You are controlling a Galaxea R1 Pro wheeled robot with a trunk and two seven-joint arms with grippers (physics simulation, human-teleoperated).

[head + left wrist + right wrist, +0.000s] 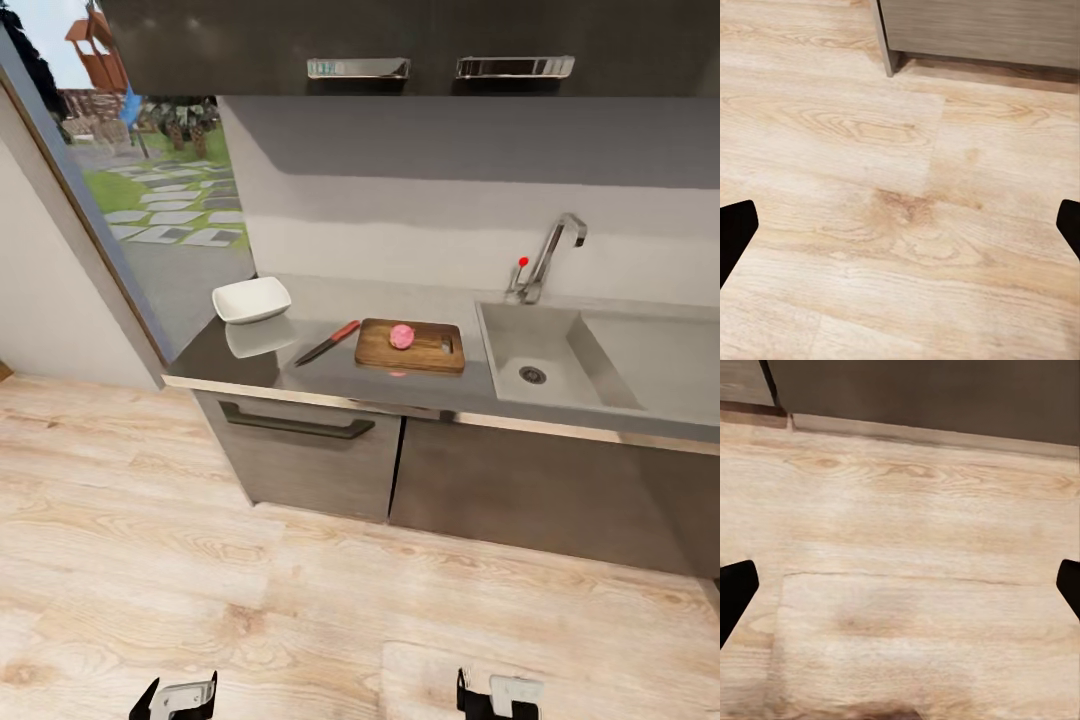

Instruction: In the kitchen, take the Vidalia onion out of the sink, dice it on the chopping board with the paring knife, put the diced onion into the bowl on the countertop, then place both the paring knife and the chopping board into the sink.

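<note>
Shiny grey steel countertop (300, 375) holds my pink round onion (401, 336), mid-frame on the brown wooden chopping board (411, 346), uncut. Both grippers, left (900, 232) and right (900, 592), hang spread wide, empty. Cutting comes next.

Pale wood-grain plank flooring (250, 600) spreads in front of the dark grey base cabinets (420, 470), whose left unit carries a long dark bar handle (295, 422). Above those cabinets a plain light-grey wall (420, 200) rises to dark upper cabinets (400, 40) fitted with two chrome handles (358, 67). Left of the base cabinets a tall window (150, 180) looks out on grass, paving stones and trees in daylight. A white wall (40, 310) stands left of that window.
</note>
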